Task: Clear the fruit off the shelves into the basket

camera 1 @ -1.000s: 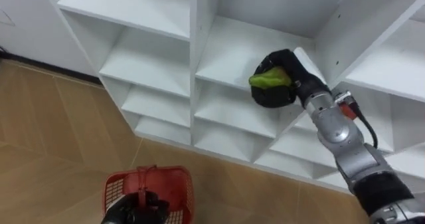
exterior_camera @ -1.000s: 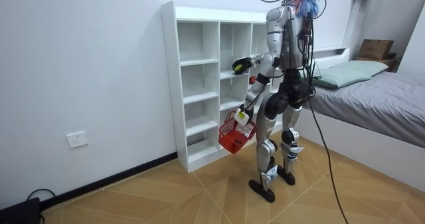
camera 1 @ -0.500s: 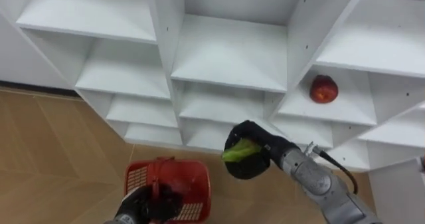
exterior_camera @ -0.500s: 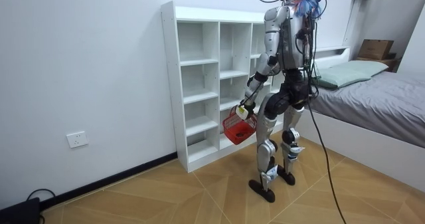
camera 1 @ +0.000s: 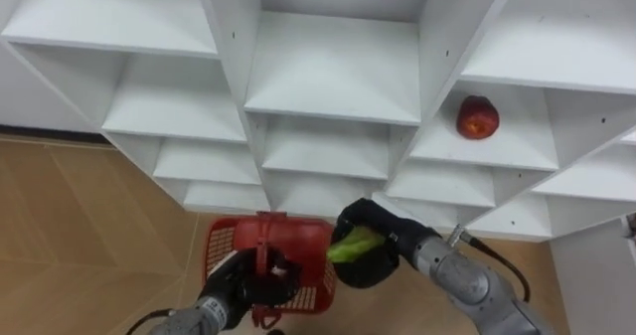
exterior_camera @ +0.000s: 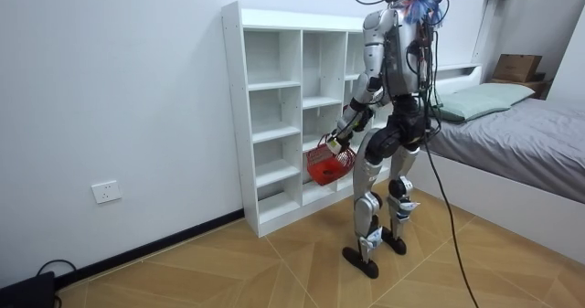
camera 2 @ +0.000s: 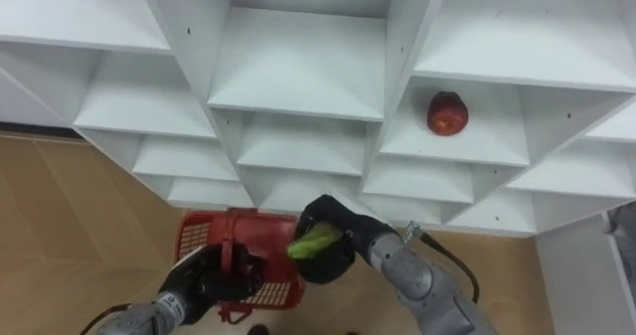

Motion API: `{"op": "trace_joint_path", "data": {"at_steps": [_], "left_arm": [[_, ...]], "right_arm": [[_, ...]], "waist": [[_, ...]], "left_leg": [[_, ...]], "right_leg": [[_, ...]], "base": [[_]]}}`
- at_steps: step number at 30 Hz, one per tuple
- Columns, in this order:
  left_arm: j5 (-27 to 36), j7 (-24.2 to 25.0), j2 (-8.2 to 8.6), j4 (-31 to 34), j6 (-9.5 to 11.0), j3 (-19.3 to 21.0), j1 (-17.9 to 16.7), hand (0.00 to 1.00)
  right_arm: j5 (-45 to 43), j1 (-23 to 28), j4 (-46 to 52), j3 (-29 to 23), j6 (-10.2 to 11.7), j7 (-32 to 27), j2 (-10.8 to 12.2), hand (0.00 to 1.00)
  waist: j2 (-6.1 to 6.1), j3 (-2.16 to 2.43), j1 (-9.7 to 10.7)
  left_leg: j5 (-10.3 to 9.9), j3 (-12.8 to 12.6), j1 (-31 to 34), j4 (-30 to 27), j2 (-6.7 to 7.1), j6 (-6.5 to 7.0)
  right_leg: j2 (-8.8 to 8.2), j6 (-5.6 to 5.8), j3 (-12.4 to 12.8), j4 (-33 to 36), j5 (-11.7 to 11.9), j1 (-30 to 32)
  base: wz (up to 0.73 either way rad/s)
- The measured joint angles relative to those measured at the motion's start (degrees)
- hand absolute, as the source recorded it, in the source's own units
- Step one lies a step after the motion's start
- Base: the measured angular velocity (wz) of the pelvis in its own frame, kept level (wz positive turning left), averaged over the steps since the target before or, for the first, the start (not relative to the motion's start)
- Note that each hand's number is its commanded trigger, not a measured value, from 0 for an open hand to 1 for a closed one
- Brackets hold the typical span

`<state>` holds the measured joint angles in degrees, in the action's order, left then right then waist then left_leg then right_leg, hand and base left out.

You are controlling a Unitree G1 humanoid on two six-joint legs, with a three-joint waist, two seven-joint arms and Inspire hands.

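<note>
My right hand [camera 1: 369, 258] [camera 2: 326, 240] is shut on a green fruit [camera 1: 350, 245] [camera 2: 311, 242] and holds it right beside the red basket's right rim. The red basket [camera 1: 294, 244] [camera 2: 207, 238] [exterior_camera: 327, 164] hangs from its handle, on which my left hand [camera 1: 245, 280] [camera 2: 212, 275] is shut. A red apple [camera 1: 478, 117] [camera 2: 447, 112] lies on a shelf in the right column of the white closet [camera 1: 333, 72] [exterior_camera: 279, 116]. I stand facing the closet.
The closet's other compartments hold nothing. Wooden floor [camera 1: 70, 226] lies below the shelves. In the room view a bed [exterior_camera: 521, 134] stands behind me at the room view's right, and a wall socket [exterior_camera: 107, 191] is at the room view's left.
My right hand has carried the green fruit from the shelf down to the basket's rim. My left hand has raised the basket towards it. The view has shifted.
</note>
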<state>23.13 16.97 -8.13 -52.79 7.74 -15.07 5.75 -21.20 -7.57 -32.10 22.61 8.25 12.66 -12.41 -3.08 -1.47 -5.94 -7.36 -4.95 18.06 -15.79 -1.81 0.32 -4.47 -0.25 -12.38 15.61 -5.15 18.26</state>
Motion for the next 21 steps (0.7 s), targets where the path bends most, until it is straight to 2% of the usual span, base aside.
{"op": "trace_joint_path", "data": {"at_steps": [3,7,10,13,21], "left_arm": [[0.3,0.1,0.2,0.0,0.1,0.0,0.2,1.0],[1.1,1.0,0.57,1.2,0.2,-2.4,0.3,1.0],[2.9,1.7,1.14,2.7,0.3,-4.6,0.5,1.0],[3.9,2.4,1.65,3.5,0.4,-5.0,0.5,1.0],[6.7,4.0,0.97,3.8,0.4,-7.2,1.0,1.0]], "right_arm": [[-2.2,-0.1,-2.8,-0.1,0.3,-0.9,0.4,1.0],[-9.5,-0.1,-6.7,-0.1,0.4,-2.8,1.6,1.0],[-13.1,0.0,-7.3,0.3,0.4,-4.3,1.6,1.0],[-16.0,-0.1,-7.3,0.3,0.4,-6.0,1.5,1.0],[-19.1,-1.7,-12.5,1.0,0.0,-10.3,2.3,1.0]], "waist": [[0.0,0.0,0.9],[-0.03,-0.02,1.3],[-0.03,-0.02,1.2],[-0.03,-0.01,1.0],[-0.11,-0.02,1.0]], "left_leg": [[0.0,0.0,0.2,-0.1,0.02,-0.02],[0.0,-0.2,0.3,0.0,0.01,-0.02],[0.0,-0.1,0.5,0.2,-0.07,-0.03],[0.0,-0.1,0.5,0.3,-0.17,-0.1],[-0.1,-0.2,0.5,0.3,-0.26,-0.15]], "right_leg": [[0.03,-0.01,0.5,0.2,-0.1,0.2],[0.27,0.08,0.8,-0.2,-0.1,0.3],[0.44,0.12,0.8,-0.7,-0.1,0.3],[0.53,0.12,0.8,-0.9,-0.1,0.3],[0.58,0.11,1.0,-1.0,-0.1,0.3]], "base": [[0.0],[0.0],[0.0],[0.0],[-0.01]]}}
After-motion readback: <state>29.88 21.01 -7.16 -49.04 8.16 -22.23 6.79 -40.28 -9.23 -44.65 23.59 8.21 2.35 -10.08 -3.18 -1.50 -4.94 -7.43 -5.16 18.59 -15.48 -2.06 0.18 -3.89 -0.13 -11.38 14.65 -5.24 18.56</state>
